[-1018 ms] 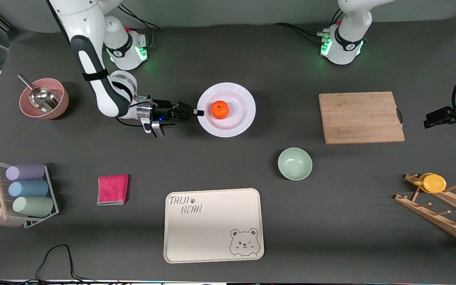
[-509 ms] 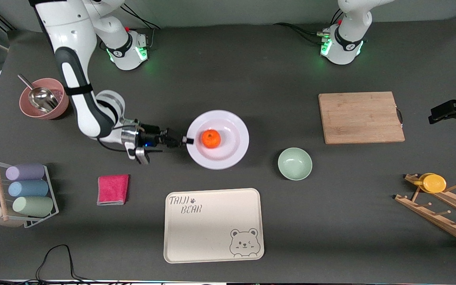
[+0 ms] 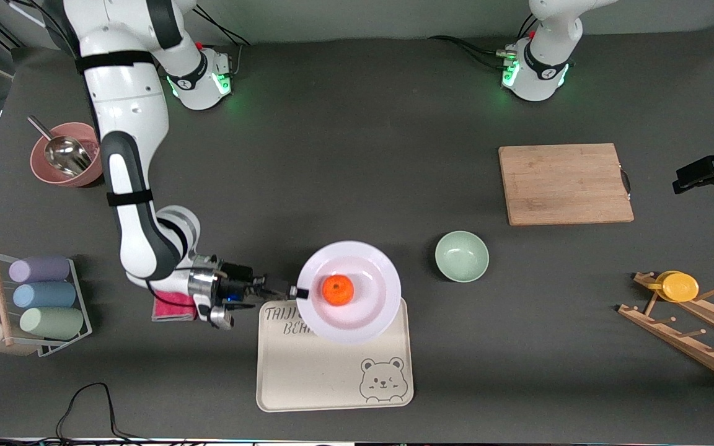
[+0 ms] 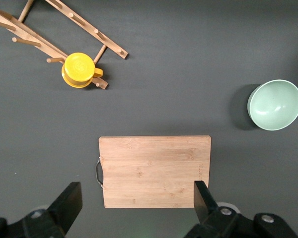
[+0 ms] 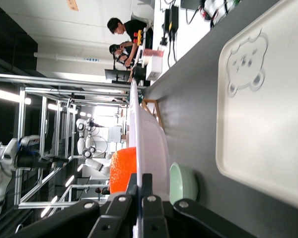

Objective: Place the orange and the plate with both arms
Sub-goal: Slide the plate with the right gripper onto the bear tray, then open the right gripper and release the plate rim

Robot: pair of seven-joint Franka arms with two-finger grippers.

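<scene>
The pale lavender-white plate (image 3: 363,316) hangs level over the edge of the cream bear tray (image 3: 332,371), with the orange (image 3: 338,290) resting in its middle. My right gripper (image 3: 298,291) is shut on the plate's rim at the side toward the right arm's end. In the right wrist view the plate (image 5: 150,144) shows edge-on between the fingers, the orange (image 5: 123,168) sits on it, and the gripper (image 5: 145,184) pinches the rim. My left gripper (image 4: 136,198) is open and empty, held high over the table at the left arm's end, and waits.
A mint-green bowl (image 3: 462,256) stands beside the plate toward the left arm's end. A wooden cutting board (image 3: 564,184), a wooden rack with a yellow cup (image 3: 679,287), a pink cloth (image 3: 174,305), a cup rack (image 3: 38,303) and a pink bowl with scoop (image 3: 67,155) ring the table.
My right gripper has carried the plate with the orange toward the front camera, from the table's middle to over the bear tray's edge. The left arm has stayed in place.
</scene>
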